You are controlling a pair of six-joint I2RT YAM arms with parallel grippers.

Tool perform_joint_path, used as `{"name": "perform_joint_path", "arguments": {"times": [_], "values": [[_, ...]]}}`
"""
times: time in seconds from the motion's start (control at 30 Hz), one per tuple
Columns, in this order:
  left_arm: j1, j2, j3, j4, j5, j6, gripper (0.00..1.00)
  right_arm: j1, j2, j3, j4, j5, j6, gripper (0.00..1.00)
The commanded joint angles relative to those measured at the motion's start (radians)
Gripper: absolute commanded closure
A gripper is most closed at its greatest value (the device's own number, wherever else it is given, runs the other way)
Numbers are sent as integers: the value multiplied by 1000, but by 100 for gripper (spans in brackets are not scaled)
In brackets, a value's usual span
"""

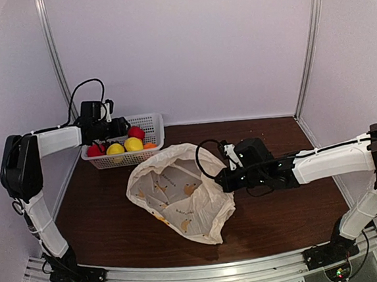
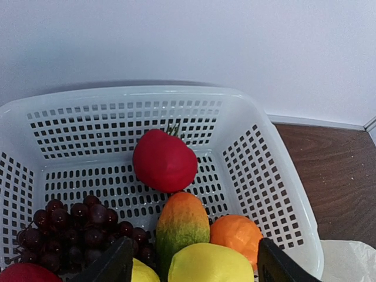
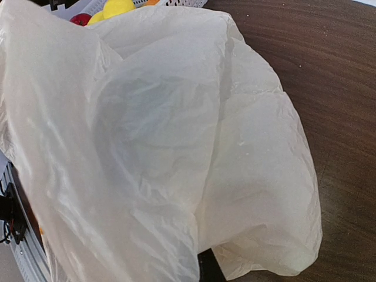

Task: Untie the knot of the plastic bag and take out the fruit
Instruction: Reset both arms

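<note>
The plastic bag [image 1: 180,201] lies slumped mid-table with its mouth gaping open; no knot is in view. My right gripper [image 1: 223,177] is shut on the bag's right rim and holds it up. In the right wrist view the cream film [image 3: 147,147] covers almost everything, with one dark fingertip [image 3: 208,269] showing below it. My left gripper [image 1: 122,127] hangs open over the white basket [image 1: 154,120], nothing between its fingers [image 2: 111,264]. The fruit lies in the basket [image 2: 282,176]: a red one [image 2: 164,160] at the back wall, an orange-green one [image 2: 182,223], an orange one [image 2: 237,233] and a yellow one [image 2: 208,264].
Dark grapes [image 2: 76,226] fill the basket's left side. The basket stands at the back left against the wall. Pale walls with metal posts [image 1: 54,54] close in three sides. A metal rail [image 1: 207,274] runs along the near edge.
</note>
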Motion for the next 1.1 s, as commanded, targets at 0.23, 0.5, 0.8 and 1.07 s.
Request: {"name": "perform_joint_path", "arguments": {"times": [0.23,0.5,0.8,1.07], "values": [[4,-278,-155,-20,52,-41,22,-5,-31,26,-27,-6,-30,50],[3,-469,-278,-104,69,-64,14,-4,-118,61,-114,30,-93,3],[17,-576,-335,-243,9,-3,2,-87,-213,88,-236,122,-123,1],[163,-629,-392,-278,35,8,3,-326,-303,-7,-237,94,-138,1]]}}
